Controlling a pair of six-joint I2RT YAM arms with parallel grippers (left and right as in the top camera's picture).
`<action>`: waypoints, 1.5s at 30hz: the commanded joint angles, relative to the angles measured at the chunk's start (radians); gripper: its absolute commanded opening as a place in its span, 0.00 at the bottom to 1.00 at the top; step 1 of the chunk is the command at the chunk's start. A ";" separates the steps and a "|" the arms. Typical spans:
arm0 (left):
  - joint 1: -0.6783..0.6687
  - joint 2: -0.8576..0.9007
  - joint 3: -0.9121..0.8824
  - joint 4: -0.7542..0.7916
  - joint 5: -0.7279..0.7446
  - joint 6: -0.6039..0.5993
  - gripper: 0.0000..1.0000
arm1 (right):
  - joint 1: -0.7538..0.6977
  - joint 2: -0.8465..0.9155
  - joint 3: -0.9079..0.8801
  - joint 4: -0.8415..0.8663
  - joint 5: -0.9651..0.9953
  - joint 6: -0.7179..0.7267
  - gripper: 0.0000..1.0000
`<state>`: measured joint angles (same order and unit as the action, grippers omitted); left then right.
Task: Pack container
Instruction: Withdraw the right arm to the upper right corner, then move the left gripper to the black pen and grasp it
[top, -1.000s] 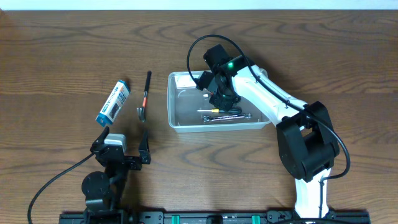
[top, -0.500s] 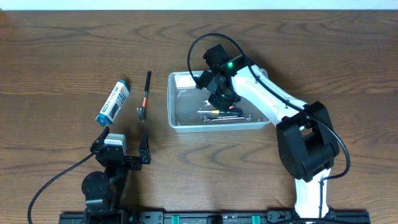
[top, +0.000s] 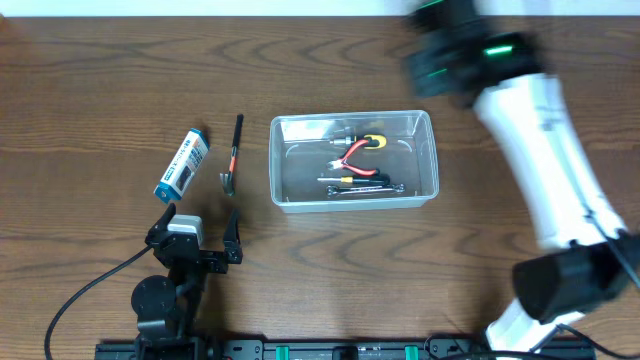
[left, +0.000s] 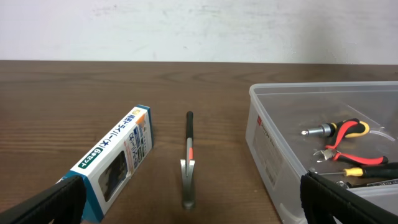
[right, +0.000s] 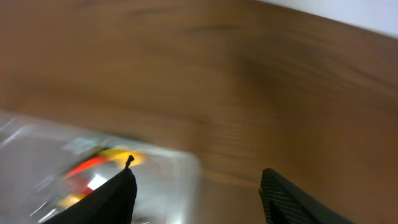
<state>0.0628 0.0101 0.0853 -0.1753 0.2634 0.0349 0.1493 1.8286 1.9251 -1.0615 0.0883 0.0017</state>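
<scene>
The right tool (right: 196, 169) had left the container (top: 275, 165) and swung up and away toward the far right of the bench (top: 100, 80). It was blurred with motion. Red-handled pliers (top: 358, 150) now lay in the spot it had covered. Its fingers stood apart with nothing between them, so it was released. The container's corner sat below it and to its left.

The left tool (top: 200, 212) rested at the near edge, spread wide and empty. Just ahead of it lay a hammer (left: 188, 165), head toward the tool and handle pointing away. A blue and white box (left: 115, 155) lay ahead and to the left, near the hammer but apart from it. The container stood ahead and to the right. It held the pliers, a yellow-handled screwdriver (top: 345, 180) and a wrench (top: 365, 188).

The pliers looked freshly dropped, with the hammer and box still to pack. The next move likely called for the left tool to reach forward and close on the hammer's slim handle.
</scene>
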 joint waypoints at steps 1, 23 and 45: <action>0.003 -0.006 -0.013 -0.006 0.013 0.017 0.98 | -0.185 0.005 -0.004 -0.035 0.022 0.072 0.68; 0.003 -0.006 -0.013 -0.006 0.013 0.017 0.98 | -0.354 0.042 -0.011 -0.106 -0.121 -0.085 0.99; 0.003 -0.006 -0.013 -0.006 0.014 0.017 0.98 | -0.345 0.042 -0.011 -0.106 -0.121 -0.085 0.99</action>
<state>0.0628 0.0101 0.0853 -0.1753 0.2634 0.0349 -0.2001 1.8618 1.9175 -1.1645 -0.0269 -0.0704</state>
